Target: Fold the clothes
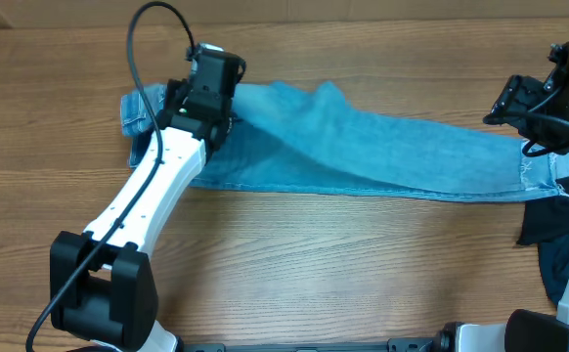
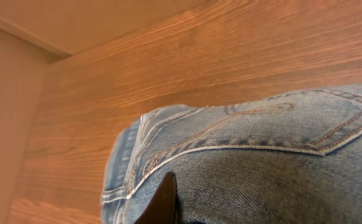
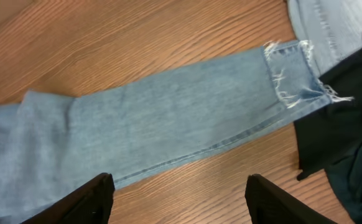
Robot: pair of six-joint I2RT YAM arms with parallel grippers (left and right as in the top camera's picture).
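A pair of light blue jeans (image 1: 382, 147) lies stretched across the table, waist at the left and frayed hem at the right. My left gripper (image 1: 209, 98) sits on the waist end. In the left wrist view one dark finger (image 2: 168, 202) presses into the denim (image 2: 262, 162) by the back pocket seam, shut on the jeans; the other finger is hidden by fabric. My right gripper (image 1: 514, 103) hovers near the hem end. In the right wrist view it (image 3: 181, 202) is open and empty above bare wood, just in front of the jeans leg (image 3: 168, 118).
A heap of dark clothes (image 1: 548, 230) lies at the right table edge beside the hem, also seen in the right wrist view (image 3: 343, 124). Another pale denim piece (image 3: 330, 25) lies behind the hem. A wall edge runs along the table's back.
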